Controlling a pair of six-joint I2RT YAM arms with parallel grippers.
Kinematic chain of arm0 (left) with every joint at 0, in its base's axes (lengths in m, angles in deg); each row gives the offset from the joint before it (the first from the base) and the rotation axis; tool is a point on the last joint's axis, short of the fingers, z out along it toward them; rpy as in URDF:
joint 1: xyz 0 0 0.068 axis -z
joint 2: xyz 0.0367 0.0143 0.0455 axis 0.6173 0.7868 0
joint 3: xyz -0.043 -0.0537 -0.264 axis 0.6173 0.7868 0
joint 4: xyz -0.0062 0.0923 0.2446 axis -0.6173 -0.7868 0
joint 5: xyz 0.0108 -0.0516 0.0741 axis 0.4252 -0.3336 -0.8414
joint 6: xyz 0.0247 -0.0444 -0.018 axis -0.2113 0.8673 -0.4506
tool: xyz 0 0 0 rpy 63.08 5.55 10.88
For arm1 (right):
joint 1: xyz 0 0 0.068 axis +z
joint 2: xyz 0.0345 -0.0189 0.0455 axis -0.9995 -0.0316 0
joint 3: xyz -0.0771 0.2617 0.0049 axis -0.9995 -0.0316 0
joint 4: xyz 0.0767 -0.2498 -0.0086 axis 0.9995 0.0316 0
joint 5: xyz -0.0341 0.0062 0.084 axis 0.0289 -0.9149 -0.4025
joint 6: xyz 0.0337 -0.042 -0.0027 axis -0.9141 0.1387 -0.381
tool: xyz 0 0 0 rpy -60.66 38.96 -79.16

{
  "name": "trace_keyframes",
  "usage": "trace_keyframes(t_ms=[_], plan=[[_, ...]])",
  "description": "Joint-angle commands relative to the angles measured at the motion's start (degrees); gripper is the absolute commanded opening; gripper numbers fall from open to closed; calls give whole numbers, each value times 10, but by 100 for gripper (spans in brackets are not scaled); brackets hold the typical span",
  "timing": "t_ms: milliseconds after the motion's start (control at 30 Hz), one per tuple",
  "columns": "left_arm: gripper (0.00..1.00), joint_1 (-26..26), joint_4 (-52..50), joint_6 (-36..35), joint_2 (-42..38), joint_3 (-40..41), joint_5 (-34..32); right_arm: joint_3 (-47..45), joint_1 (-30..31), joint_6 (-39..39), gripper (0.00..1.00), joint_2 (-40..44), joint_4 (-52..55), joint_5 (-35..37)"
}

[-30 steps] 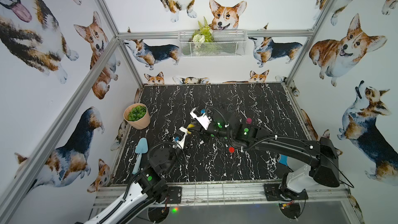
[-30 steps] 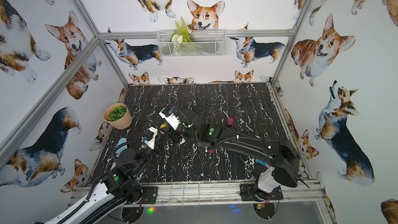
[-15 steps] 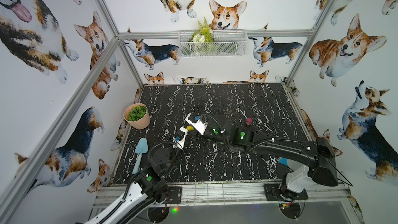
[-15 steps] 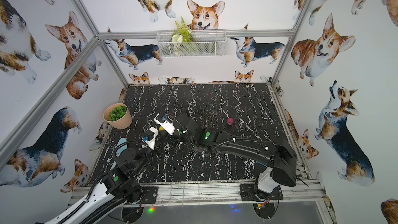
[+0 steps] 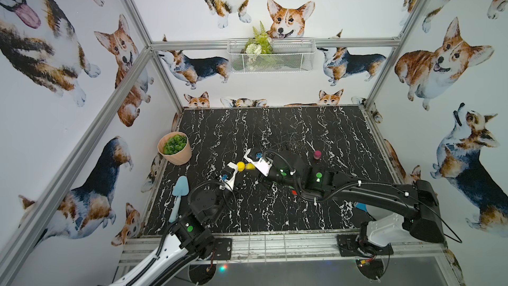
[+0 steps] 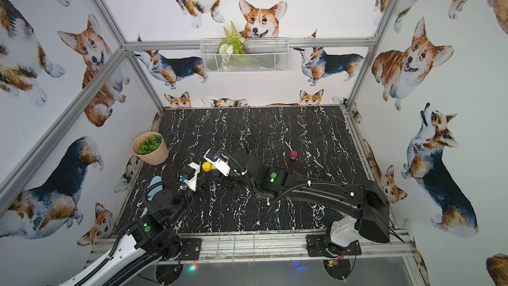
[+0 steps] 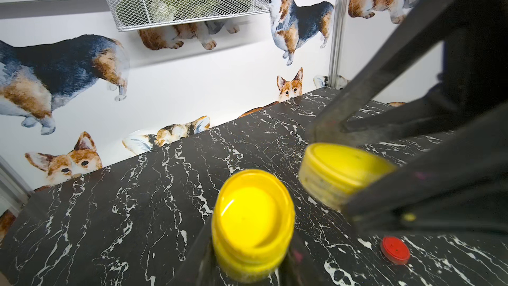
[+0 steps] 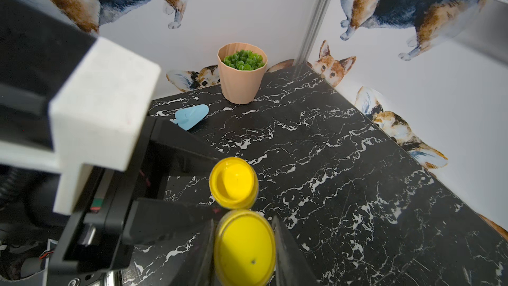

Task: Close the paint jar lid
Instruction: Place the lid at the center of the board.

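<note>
Within the last 1 second the right gripper (image 8: 245, 243), clamped on the yellow lid (image 7: 341, 171), has moved from over the open paint jar (image 7: 253, 215) to just beside it. The left gripper (image 7: 248, 254) clamps the jar body, unmoved. The lid is no longer over the jar mouth, so alignment remains.

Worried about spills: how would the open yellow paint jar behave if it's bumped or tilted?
The yellow paint jar is probably rigid plastic, judging by its crisp rim. Glossy liquid paint shows inside, so tilting likely spills it.
</note>
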Motion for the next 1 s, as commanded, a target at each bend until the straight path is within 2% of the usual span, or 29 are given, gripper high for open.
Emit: trace_keyframes(t_ms=[0, 133, 333, 600, 800, 967], plan=[[28, 0, 13, 3, -2, 2, -18, -26, -14, -15, 32, 18, 2, 30], [28, 0, 4, 1, -5, -3, -27, -87, -34, -33, 32, 4, -16, 51], [28, 0, -38, 18, -33, -18, -48, -163, -57, -67, 32, -90, -103, 63], [28, -1, -127, 42, -27, -83, -57, -135, -60, -42, 33, -246, -141, 76], [28, -1, -171, 52, 6, -128, -51, -137, -69, -46, 35, -273, -157, 71], [28, 0, -187, 59, 14, -134, -52, -142, -73, -53, 61, -266, -158, 65]])
